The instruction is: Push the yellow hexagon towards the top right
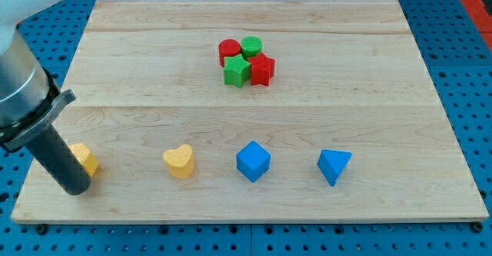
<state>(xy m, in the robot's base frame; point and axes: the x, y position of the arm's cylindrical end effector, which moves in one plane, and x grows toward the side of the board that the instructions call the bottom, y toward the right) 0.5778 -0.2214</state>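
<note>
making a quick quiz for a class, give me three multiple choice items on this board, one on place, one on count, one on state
1. Where is the yellow hexagon?
A. view's top right
B. view's bottom left
C. board centre

2. How many blue blocks are there?
A. one
B. two
C. three

3. How does my tip stand to the yellow hexagon?
A. right beside it, on its left
B. far off by the red cylinder
C. beside the yellow heart

Answers:
1 B, it lies near the board's bottom left corner.
2 B, a blue cube and a blue triangle lie in the bottom row.
3 A, the rod's end sits at the hexagon's left edge and partly covers it.
</note>
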